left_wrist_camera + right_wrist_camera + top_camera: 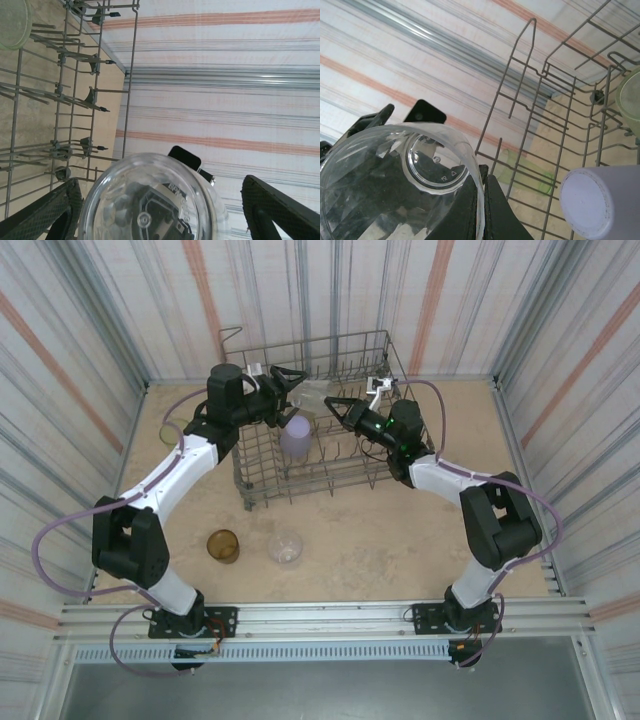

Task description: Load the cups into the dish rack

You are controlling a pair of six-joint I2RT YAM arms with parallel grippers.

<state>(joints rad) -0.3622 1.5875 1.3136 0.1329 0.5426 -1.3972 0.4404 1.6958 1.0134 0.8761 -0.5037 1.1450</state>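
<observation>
From above, the clear cup (314, 396) hangs over the dish rack (262, 472) between the left pincer (295, 388) and right pincer (336, 406). At the left wrist, the jaws stand wide around the cup's base, one finger (271, 206) clear of it; they should close squarely on it. At the right wrist, the fingers (497, 220) pinch the cup's wall tight and had best release only afterwards.

A robot lab cell: striped walls (330, 290) enclose a beige table (380, 540) edged by an aluminium rail (320, 615).
</observation>
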